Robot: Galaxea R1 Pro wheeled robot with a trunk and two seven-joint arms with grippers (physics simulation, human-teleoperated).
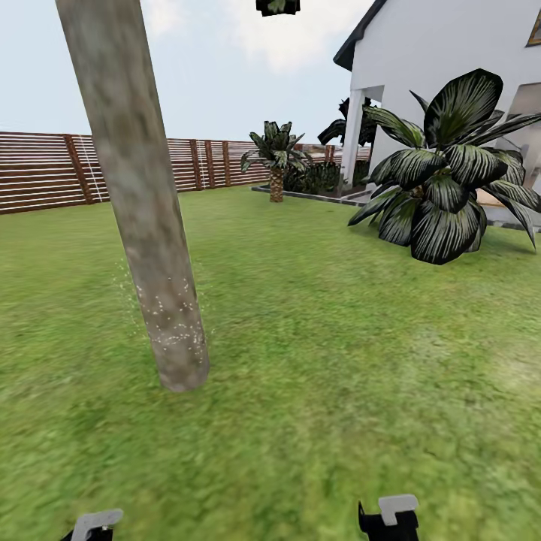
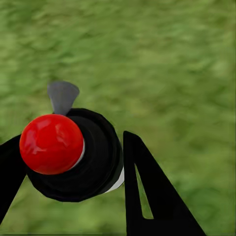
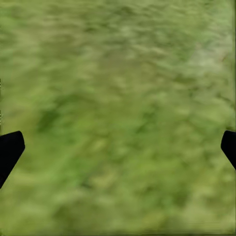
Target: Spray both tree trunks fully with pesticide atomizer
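Observation:
A tree trunk (image 1: 143,203), thick, grey-tan and mottled, rises leaning from the grass floor (image 1: 315,361) at the left of the head view. Fine white specks (image 1: 171,319) dot its lower part and the air just beside it. In the left wrist view the pesticide atomizer (image 2: 96,162) has a black round body, a glossy red cap (image 2: 51,144) and a grey nozzle (image 2: 62,96). My left gripper (image 2: 69,155) is shut on it, with a black finger on each side. My right gripper (image 3: 118,147) is open over bare grass, its fingertips far apart.
A brown slatted fence (image 1: 45,169) runs along the back of the lawn. A short palm (image 1: 276,161) stands near a white house (image 1: 443,68) at the right. A big dark-leaved plant (image 1: 443,199) grows in front of the house. Open grass lies right of the trunk.

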